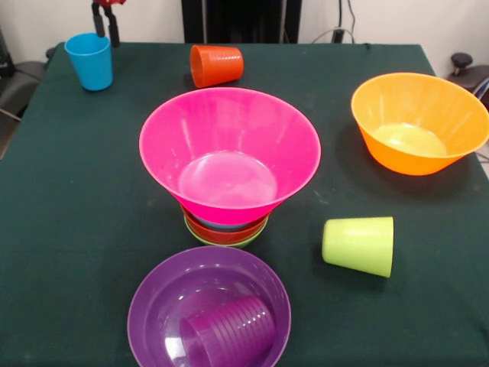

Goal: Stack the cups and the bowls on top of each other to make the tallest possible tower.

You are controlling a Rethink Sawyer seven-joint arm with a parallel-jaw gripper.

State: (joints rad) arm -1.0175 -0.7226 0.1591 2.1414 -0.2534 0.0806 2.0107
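The tower stands mid-table: a large pink bowl (229,149) sits upright on nested small bowls (225,231), of which green, orange and blue rims show. At the far left a blue cup (89,61) stands upright on the cloth. My gripper (107,37) hangs just behind and above it, open, with nothing between its fingers. An orange cup (216,65) lies on its side at the far middle. Right of the tower, a lime green cup (359,245) lies on its side. In front, a purple cup (229,332) lies inside the wide purple bowl (153,306).
A large yellow-orange bowl (419,122) stands upright at the right. The dark green tablecloth (69,199) covers the table. Dark equipment stands beyond the far edge.
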